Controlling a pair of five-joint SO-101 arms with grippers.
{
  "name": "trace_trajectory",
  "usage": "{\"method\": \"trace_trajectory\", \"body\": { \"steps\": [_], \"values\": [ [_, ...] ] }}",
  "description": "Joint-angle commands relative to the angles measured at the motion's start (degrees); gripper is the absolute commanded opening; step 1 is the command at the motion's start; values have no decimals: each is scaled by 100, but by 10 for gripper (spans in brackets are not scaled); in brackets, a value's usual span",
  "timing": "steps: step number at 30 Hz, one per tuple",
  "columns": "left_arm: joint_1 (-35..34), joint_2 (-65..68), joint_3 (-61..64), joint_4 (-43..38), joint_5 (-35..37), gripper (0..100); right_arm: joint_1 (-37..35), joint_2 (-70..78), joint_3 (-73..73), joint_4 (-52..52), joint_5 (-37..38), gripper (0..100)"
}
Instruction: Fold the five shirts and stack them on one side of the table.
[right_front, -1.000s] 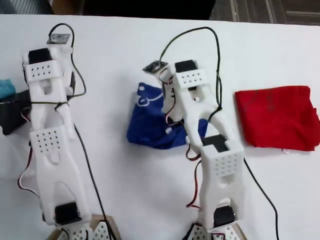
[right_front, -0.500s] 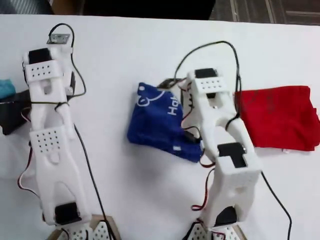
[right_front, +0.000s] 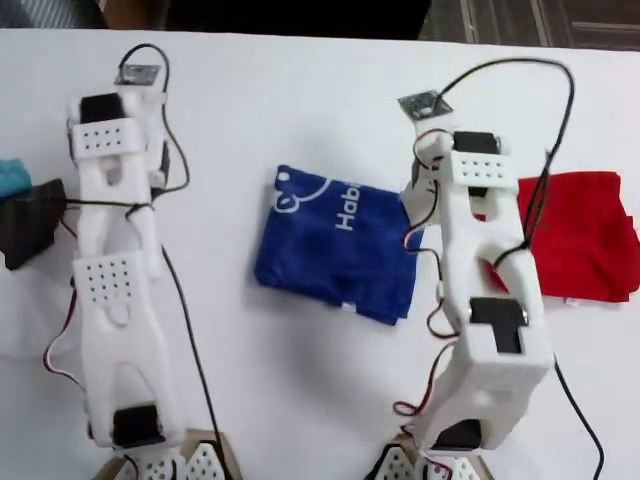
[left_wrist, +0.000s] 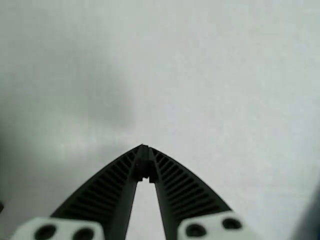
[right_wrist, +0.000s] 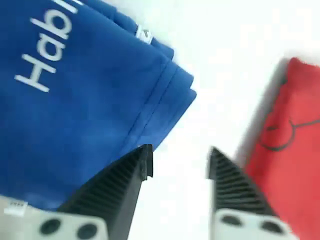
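On the white worktop (right_front: 300, 90) I see the blue shirt (right_front: 335, 245) lying folded in the middle, between the 2 arms. The red shirt (right_front: 590, 235) lies near the right edge, apart from the blue one. A dark shirt (right_front: 25, 220) and a teal cloth (right_front: 12, 177) sit at the left edge. My right end effector (right_wrist: 179, 160) hangs released over the gap between blue and red. My left end effector (left_wrist: 144, 150) is clenched on nothing above bare worktop.

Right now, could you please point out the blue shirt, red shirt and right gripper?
blue shirt (right_front: 335, 245), high view, cloth's middle.
red shirt (right_front: 585, 240), high view, its right half.
right gripper (right_wrist: 179, 155), right wrist view, between its fingertips.
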Motion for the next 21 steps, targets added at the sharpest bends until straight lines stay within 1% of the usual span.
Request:
{"method": "trace_trajectory", "body": {
  "steps": [1, 6, 10, 12, 15, 17, 21],
  "values": [
    [149, -88, -259, 44, 35, 25, 13, 541, -677, -92, -88, 278],
    [158, -88, -259, 70, 44, 25, 31, 1402, -1670, -57, -97, 255],
    [114, -88, -251, 79, 44, 25, -4, 1912, -2347, 356, -97, 252],
    [114, -88, -242, 88, 44, 25, -4, 2097, -2629, 558, -97, 221],
    [123, -88, -242, 88, 44, 25, 4, 2290, -2963, 760, -97, 132],
    [123, -88, -242, 88, 44, 25, 13, 2396, -3103, 822, -97, 91],
    [123, -88, -251, 88, 44, 25, -4, 2554, -3182, 787, -97, 91]
  ]
}}
